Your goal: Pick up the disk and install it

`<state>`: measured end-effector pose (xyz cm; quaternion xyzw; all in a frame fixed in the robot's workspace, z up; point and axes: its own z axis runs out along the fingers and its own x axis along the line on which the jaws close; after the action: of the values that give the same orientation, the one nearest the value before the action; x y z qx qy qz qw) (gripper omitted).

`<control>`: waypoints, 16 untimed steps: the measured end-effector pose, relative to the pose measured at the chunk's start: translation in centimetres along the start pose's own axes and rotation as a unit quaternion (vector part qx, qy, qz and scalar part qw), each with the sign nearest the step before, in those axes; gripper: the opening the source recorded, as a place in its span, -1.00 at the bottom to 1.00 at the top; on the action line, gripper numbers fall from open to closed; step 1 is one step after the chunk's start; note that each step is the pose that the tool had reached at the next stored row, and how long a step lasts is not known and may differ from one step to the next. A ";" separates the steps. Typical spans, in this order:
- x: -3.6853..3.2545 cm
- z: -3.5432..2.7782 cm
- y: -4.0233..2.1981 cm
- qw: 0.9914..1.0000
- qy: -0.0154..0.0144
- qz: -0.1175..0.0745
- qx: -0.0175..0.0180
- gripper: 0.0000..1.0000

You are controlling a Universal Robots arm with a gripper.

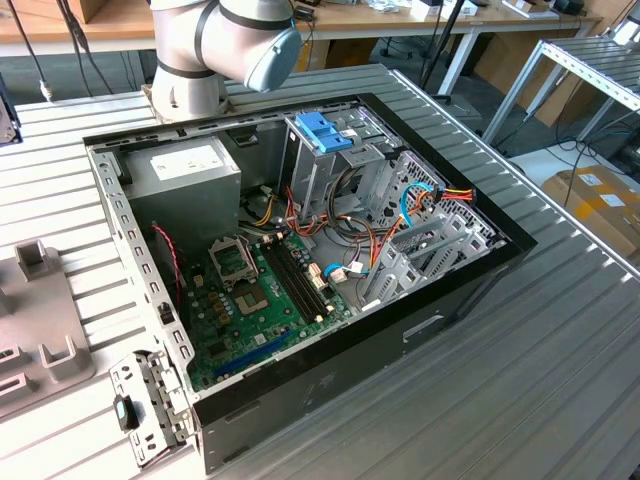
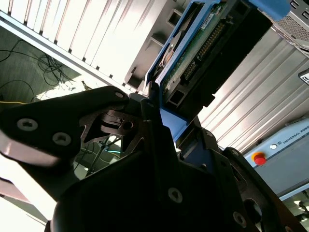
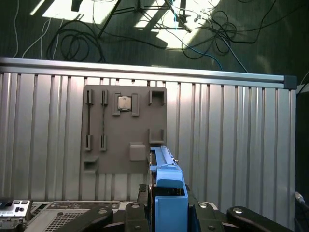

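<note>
**Disk in the fingers, clear of the tabletop**

We're in a workshop, with wooden benches along the back and cables looping across the dark floor. Front and centre is a ribbed metal tabletop (image 1: 560,380). In the middle of it lies an open computer case (image 1: 300,400), its green motherboard (image 1: 255,300) showing. A light-blue bracket (image 1: 325,132) sits on top of the grey metal cage (image 1: 318,175) inside. The arm's base (image 1: 190,80) stands at the tabletop's far edge.

On the exterior view's left, a grey fixture tray (image 1: 40,330) lies at the tabletop's edge. The first wrist view looks straight down on that tray (image 3: 108,159), and there's a small square chip (image 3: 124,102) seated in one of its pockets.

And here's the disk (image 3: 169,191)! The dark fingers (image 2: 153,125) are clamped on its bright blue carrier, one on each side, gripping the tab end. The second wrist view shows the disk (image 2: 207,53) jutting out past them with its circuit board and connector exposed. It touches nothing but the fingers and hangs above the tabletop, over the tray's edge.
</note>
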<state>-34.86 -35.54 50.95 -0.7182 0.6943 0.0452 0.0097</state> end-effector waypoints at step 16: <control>0.03 -0.05 -1.01 1.000 0.000 0.000 0.000 -0.25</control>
<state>-33.84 -35.54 50.94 -0.7182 0.6942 0.0453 0.0096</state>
